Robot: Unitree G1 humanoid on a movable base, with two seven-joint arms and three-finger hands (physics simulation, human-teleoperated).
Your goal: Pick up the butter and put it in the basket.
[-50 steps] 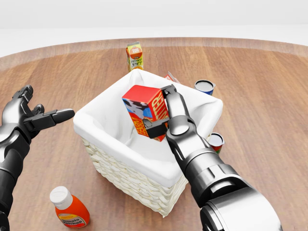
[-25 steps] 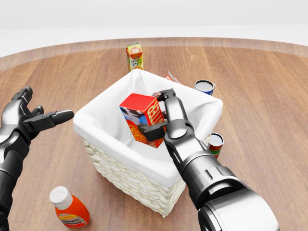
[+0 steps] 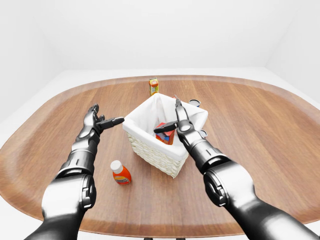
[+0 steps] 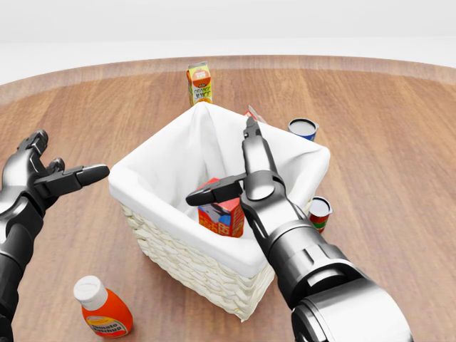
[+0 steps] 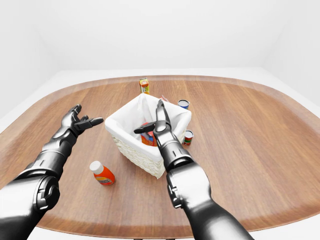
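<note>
Below the spread, released fingers (image 4: 214, 191) of the right hand (image 4: 251, 178), the butter (image 4: 222, 210) stands inside the basket (image 4: 178, 246) (a stiff, light carton, probably best pinched across its flat sides), while the left hand (image 4: 43, 178) hovers open over the worktop (image 4: 385, 128).

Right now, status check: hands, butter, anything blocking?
Right hand open above the basket. Butter box released, sitting inside the liner. Left hand open, empty, off to the view's left. Nothing obstructing.
</note>
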